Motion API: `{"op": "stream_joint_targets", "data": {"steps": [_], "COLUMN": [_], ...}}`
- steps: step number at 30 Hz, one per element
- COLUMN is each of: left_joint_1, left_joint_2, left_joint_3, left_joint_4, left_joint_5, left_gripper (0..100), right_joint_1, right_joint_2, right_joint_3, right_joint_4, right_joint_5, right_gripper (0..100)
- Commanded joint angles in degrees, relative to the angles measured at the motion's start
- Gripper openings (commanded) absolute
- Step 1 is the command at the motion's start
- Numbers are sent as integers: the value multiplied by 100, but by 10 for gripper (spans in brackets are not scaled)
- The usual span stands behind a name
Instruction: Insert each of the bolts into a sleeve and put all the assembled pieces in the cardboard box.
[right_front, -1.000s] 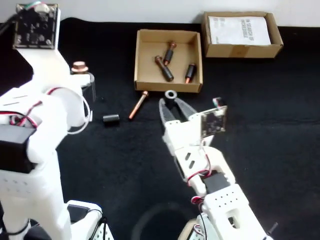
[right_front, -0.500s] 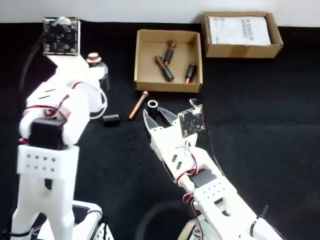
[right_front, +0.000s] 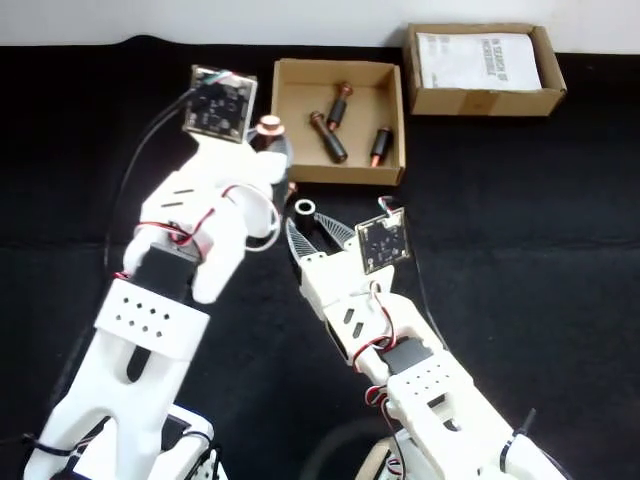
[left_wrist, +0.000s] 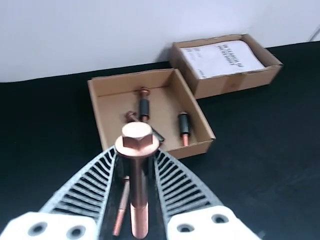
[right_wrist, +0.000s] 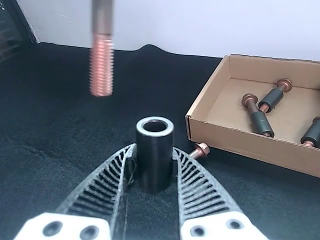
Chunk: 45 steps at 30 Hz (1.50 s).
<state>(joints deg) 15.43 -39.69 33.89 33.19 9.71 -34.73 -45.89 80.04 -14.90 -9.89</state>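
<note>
Left tool (left_wrist: 136, 155) is gripping a copper-coloured hex-headed metal bolt (left_wrist: 136, 141) by the shank; its fingers are closed snug on both sides, and the bolt is standing upright with the head uppermost.

In the high view this tool is sitting upper centre-left of the frame, just beside the left wall of the open brown cardboard box (right_front: 283, 120); the bolt head is showing just left of that wall.

Right tool (right_wrist: 154, 150) is clamping a short black cylindrical metal sleeve (right_wrist: 155, 165); its fingers are drawn in partway and pressing on the sleeve's sides, and the sleeve is standing upright with its bore facing up. In the high view the sleeve is sitting at centre frame, just below the box's front wall; cannot tell whether its base is touching the cloth.

In the right wrist view the threaded end of the held bolt is hanging clear of the sleeve, off to one side and not in the bore.

A loose second copper bolt (right_wrist: 200, 149) is lying on the black cloth-covered bench (right_front: 520, 250), near the box's front wall and just beside the right tool; in the high view the left arm is covering most of it.

Three assembled bolt-and-sleeve pieces (right_front: 330, 140) are lying inside the box: one near the back wall, one angled in the middle, one toward the right wall.

A second, smaller brown cardboard carton (right_front: 485, 100) is sitting at upper right of the high view, holding a white printed sheet (right_front: 478, 58); it is well apart from both tools.
</note>
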Motion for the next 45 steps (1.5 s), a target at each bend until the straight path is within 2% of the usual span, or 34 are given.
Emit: {"op": "stream_joint_targets", "data": {"steps": [1, 10, 13, 18, 35, 45], "left_joint_1": [295, 822, 822, 664, 611, 462], "left_joint_2": [-145, -163, -163, -163, -154, -119], "left_joint_3": [13, -4, -4, 13, 453, 497], "left_joint_4": [-360, -448, -440, -422, -466, -826], "left_joint_5": [9, 18, 44, 615, 571, 475], "left_gripper": [9, 9, 9, 9, 9, 9], "right_joint_1": [-40, -40, -40, -40, -40, -31], "right_joint_2": [13, 13, 13, -4, -31, -40], "right_joint_3": [-312, -312, -321, -321, -338, -338], "right_joint_4": [-101, -101, -101, -101, -101, -101], "right_joint_5": [-44, -44, -44, -44, -35, -35], "right_gripper": [6, 6, 6, 6, 6, 6]}}
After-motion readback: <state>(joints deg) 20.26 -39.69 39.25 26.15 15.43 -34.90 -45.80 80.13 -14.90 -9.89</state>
